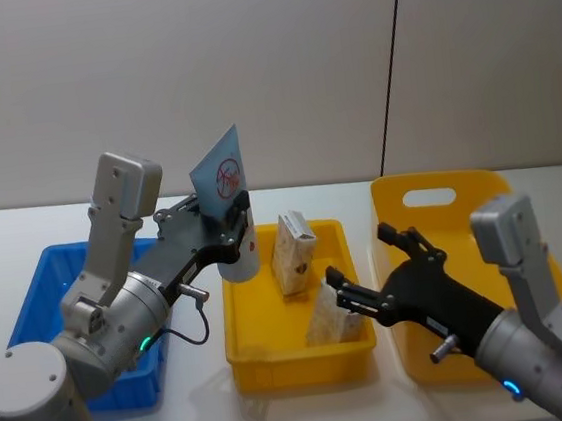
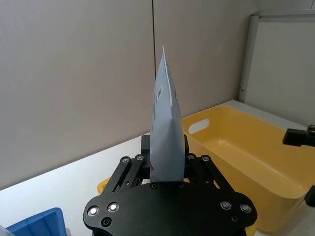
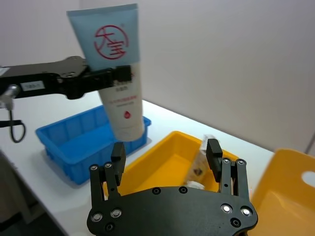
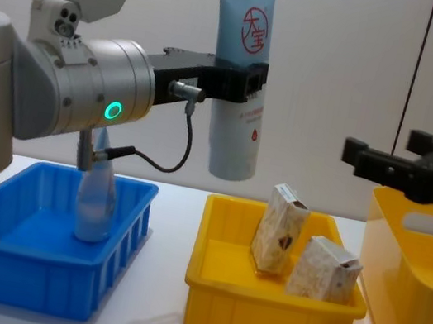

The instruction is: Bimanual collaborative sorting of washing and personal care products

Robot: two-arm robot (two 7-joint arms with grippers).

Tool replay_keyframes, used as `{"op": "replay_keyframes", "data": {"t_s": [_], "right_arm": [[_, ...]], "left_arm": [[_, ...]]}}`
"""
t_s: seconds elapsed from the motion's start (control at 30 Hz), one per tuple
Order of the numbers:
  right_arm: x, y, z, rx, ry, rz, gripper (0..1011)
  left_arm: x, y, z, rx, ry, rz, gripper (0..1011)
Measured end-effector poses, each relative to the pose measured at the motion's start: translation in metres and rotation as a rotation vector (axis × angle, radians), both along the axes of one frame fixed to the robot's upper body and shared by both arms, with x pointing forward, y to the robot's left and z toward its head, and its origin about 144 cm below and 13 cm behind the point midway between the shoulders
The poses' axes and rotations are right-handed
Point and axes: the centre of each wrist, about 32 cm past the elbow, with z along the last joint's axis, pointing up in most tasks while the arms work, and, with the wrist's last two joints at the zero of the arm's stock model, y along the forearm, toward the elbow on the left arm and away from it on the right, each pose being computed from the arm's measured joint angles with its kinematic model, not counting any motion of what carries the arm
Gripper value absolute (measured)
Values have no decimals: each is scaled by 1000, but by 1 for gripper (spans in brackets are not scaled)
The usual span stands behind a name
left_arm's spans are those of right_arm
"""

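Observation:
A pale-blue squeeze tube [image 4: 241,91] with a red round logo hangs upright, cap down, over the back left corner of the small yellow bin [image 4: 264,317]. My left gripper [image 4: 240,78] is shut on its middle; the tube [image 2: 165,123] rises between the fingers. Two beige speckled cartons [image 4: 279,228] [image 4: 323,269] stand inside that bin. A slim clear bottle [image 4: 96,191] stands upright in the blue bin [image 4: 22,262]. My right gripper [image 3: 166,155] is open and empty, hovering above the front right carton [image 1: 331,318].
A large yellow bin [image 1: 440,194] with a handle slot sits at the right, under the right arm. The three bins stand in a row on a white table [image 1: 312,408], before a grey wall. Bare table lies in front of the bins.

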Motion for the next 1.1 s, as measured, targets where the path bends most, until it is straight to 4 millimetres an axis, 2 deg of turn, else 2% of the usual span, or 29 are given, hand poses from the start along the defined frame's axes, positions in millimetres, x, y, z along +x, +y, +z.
{"op": "replay_keyframes", "data": {"t_s": [0.63, 1.1], "right_arm": [[59, 0, 22, -62, 33, 266, 1000], [93, 8, 26, -93, 77, 326, 1000]], "left_arm": [[0, 0, 0, -1, 1, 0, 269], [0, 0, 0, -1, 1, -1, 269]]}}
